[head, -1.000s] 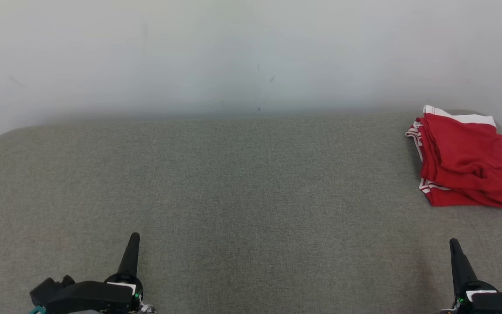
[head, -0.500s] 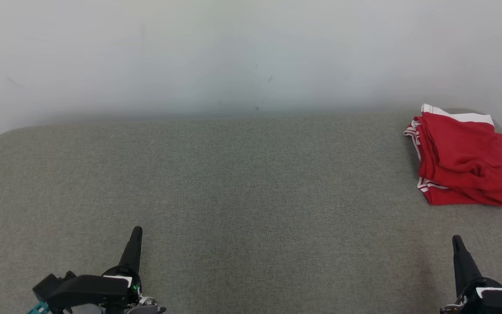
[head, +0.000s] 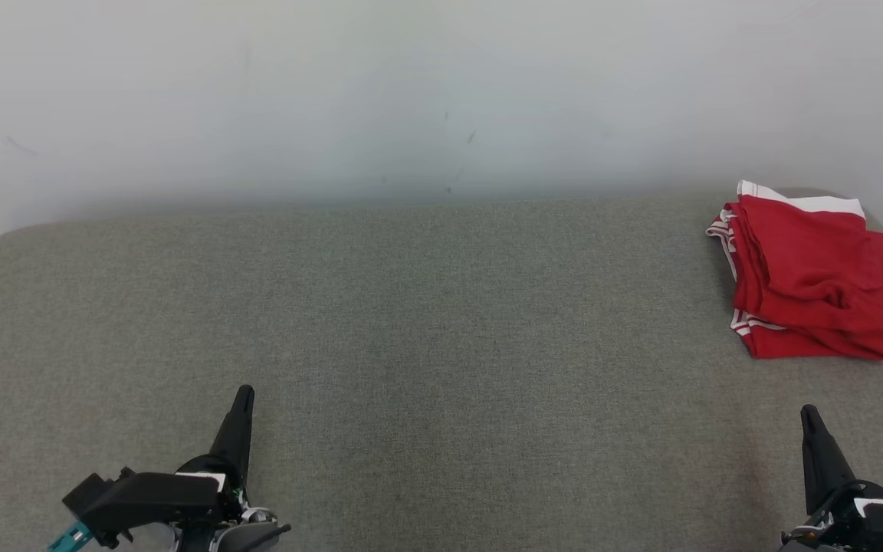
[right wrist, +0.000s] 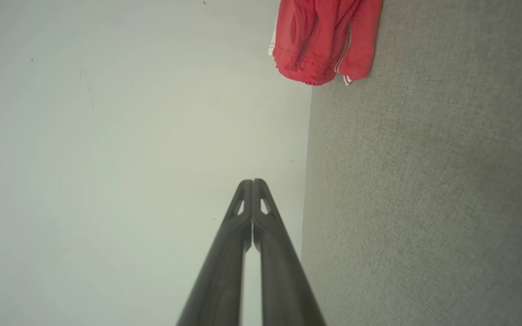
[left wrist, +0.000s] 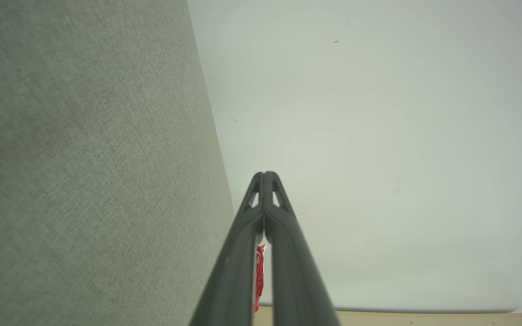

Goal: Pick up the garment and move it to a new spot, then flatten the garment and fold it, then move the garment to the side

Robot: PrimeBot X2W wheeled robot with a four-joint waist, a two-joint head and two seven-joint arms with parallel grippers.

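Garment status, near to far.

Left end effector is at 7 o'clock and right end effector at 5 o'clock in the head view. Both are low over the near edge, fingers pressed together tip to tip, holding nothing. The left wrist view has a red sliver in the slot lower down between the fingers. I read that as the cloth far behind, not something pinched.

Ahead is a wide stretch of grey fabric-covered table.

Garment sits at 2 o'clock, in the far right corner of the table, close to the back edge. It's well apart from both end effectors, nearer the right one. Red, with white striped trim along its left side and a white band at the back. It lies as a rough flat stack, several layers, wrinkled on top. Behind it is a plain white wall.

Handling guess: light, limp, no stiffness, layers slide over each other. A top pinch likely lifts one layer and unrolls the stack. Better hold is the striped edge at its 9 o'clock side, fingers under all layers, or both near corners with two end effectors. Fingers need to part first.
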